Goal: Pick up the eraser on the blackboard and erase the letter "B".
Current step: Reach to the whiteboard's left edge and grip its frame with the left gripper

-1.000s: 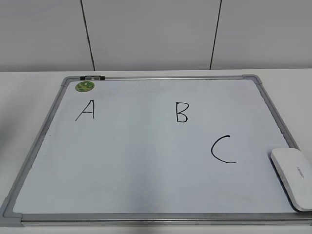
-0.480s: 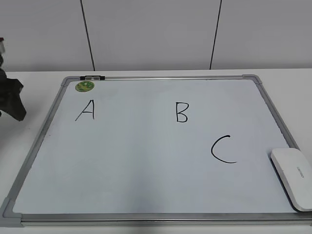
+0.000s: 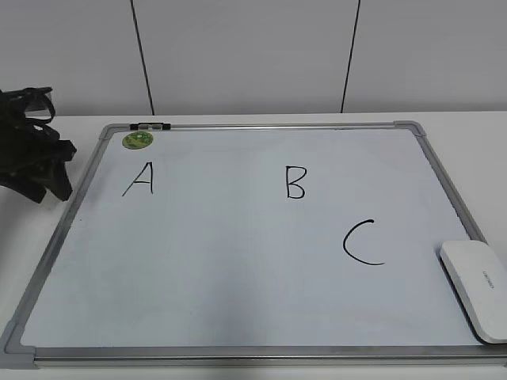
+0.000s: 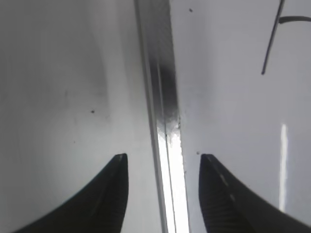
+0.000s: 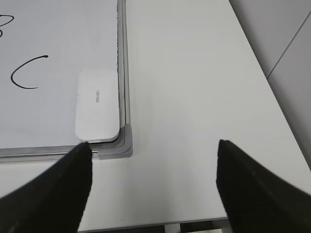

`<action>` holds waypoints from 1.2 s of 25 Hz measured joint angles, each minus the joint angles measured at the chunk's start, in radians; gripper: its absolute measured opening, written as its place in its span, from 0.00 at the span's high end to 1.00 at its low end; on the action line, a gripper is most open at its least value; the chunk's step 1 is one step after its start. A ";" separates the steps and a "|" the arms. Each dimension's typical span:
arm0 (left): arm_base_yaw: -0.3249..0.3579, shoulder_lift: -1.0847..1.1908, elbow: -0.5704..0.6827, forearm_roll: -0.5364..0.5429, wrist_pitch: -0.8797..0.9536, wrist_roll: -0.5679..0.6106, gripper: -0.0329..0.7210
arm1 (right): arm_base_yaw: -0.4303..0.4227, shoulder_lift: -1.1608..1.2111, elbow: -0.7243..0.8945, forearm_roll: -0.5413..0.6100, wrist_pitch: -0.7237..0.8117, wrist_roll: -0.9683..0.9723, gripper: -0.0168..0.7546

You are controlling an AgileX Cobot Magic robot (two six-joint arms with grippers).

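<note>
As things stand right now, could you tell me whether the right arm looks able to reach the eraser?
Probably yes. The right gripper is open and hangs above the bare table beside the board's corner, and the eraser lies just inside that corner with nothing on or beside it.

A plain lab or office test bench: a bare white table point(image 3: 238, 119) set against pale grey wall panels point(image 3: 245, 55) with dark seams, carrying only a framed blackboard point(image 3: 261, 125) with handwritten letters, a green magnet point(image 3: 138, 140) and an eraser point(image 3: 478, 287)
</note>
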 joint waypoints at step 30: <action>0.017 0.164 -0.122 -0.032 0.065 0.000 0.62 | 0.000 0.000 0.000 0.000 0.000 0.000 0.21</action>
